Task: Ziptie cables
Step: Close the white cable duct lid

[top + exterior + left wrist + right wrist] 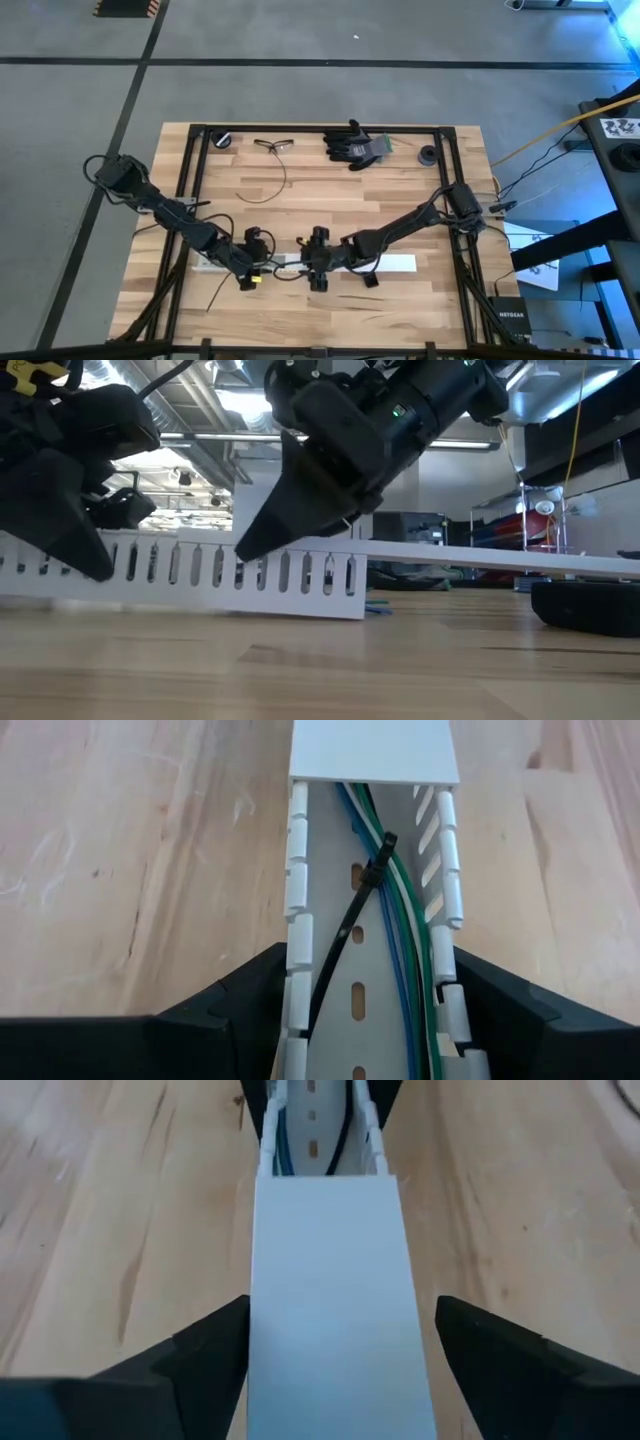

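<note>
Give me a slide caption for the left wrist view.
Left gripper straddles a slotted white duct holding cables cinched by a black ziptie.

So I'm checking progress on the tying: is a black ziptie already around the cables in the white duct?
Yes, in the left wrist view a black ziptie wraps the cables inside the white duct.

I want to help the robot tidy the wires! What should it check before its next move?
1. Wires lying inside the white channel: ok.
2. Black ziptie looped around the wires: ok; pulled tight: cannot tell.
3. Left gripper straddling the channel's open end, fingers on either side: ok.
4. Right gripper straddling the white cover, fingers apart from it: ok.
5. Cover fully shut over the wires: not ok, part of the channel is uncovered.
6. Second ziptie ready nearby: cannot tell.
</note>
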Controlling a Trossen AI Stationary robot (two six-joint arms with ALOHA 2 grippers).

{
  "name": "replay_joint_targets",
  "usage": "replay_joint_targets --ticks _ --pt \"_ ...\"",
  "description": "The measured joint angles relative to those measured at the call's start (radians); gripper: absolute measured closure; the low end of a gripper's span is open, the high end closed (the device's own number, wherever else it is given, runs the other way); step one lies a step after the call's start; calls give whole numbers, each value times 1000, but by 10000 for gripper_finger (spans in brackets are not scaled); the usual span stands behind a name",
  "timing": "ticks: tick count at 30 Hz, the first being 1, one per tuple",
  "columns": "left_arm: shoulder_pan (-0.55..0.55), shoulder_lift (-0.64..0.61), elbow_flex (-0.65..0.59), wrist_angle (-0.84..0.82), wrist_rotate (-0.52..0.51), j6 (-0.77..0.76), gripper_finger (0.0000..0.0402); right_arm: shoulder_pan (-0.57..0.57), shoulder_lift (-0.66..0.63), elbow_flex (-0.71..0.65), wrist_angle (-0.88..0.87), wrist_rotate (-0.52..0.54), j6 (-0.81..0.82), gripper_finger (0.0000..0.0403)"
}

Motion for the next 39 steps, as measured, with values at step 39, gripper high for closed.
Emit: replay_joint_targets --ticks 39 --pt "37 227 22 379 5 92 185 -2 112 16 281 -50 58 188"
